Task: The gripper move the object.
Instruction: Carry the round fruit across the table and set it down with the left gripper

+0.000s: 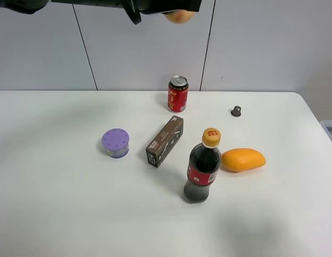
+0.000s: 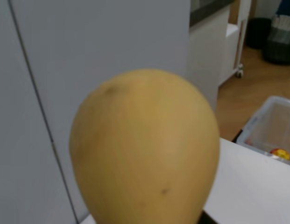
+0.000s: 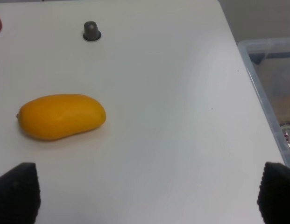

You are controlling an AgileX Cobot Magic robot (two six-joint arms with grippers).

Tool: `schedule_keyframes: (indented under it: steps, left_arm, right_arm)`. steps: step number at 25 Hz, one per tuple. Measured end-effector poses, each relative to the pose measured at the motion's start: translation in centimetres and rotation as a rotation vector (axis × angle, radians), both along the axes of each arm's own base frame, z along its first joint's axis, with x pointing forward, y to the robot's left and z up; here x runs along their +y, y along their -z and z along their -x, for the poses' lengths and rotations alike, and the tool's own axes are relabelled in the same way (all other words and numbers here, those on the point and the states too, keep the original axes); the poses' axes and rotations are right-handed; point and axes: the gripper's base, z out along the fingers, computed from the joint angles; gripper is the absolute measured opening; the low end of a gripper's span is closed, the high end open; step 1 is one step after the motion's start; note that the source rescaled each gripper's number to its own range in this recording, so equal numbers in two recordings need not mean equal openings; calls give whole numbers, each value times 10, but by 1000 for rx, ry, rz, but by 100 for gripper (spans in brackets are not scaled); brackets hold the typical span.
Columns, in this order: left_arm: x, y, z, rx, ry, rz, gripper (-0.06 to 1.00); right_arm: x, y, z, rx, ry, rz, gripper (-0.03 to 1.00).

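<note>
- Object [image 2: 145,149]: tan-yellow lump with a few dark specks, filling the left wrist view. On the high view it [image 1: 179,16] hangs well above the table, over the far edge and roughly above the red can.
- Table [image 1: 59,214]: white, carries everything else listed.
- Left tool [image 1: 171,6]: black, at the top of the high view. Its jaws barely show, but I judge it clamped on the object, since nothing else bears the lump.
- Right tool [image 3: 147,196]: fingertips spread wide at the corners of its own view, holding nothing, well above bare table near the mango-shaped piece.
- Cola bottle [image 1: 202,171]: upright, yellow cap, near the table's middle.
- Mango-shaped piece [image 1: 243,159]: smooth bright orange, lying just beside the bottle; not the task's thing.
- Dark carton [image 1: 165,141]: lying flat, between the bottle and the purple tub.
- Red can [image 1: 177,93]: upright, near the far edge.
- Purple tub [image 1: 115,143]: lidded, apart from the carton.
- Small dark cap [image 1: 237,111]: alone, toward the far right.
- Step in hand, as I read it: carry phase, object off the table and not yet set down.
- Next move calls for: picking a bare patch, lowering clear of the can and bottle, which would tip easily, then releasing.
</note>
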Motion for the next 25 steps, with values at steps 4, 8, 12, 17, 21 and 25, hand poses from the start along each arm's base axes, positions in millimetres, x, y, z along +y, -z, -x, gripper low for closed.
schedule_keyframes:
  steps: [4,8,12,17,21,25]
  left_arm:
    - [-28,14,-22,65,79,-49,1]
    - [-47,31,-40,127,115,-66,1]
    - [-72,60,-69,190,113,-51,1]
    - [-89,112,-85,279,138,-123,1]
    - [-96,160,-94,335,150,-194,1]
    - [-100,197,-97,394,159,-242,1]
  right_arm:
    - [0,0,0,0,0,0,100]
    - [0,0,0,0,0,0,100]
    - [0,0,0,0,0,0,100]
    - [0,0,0,0,0,0,100]
    - [0,0,0,0,0,0,100]
    - [0,0,0,0,0,0,100]
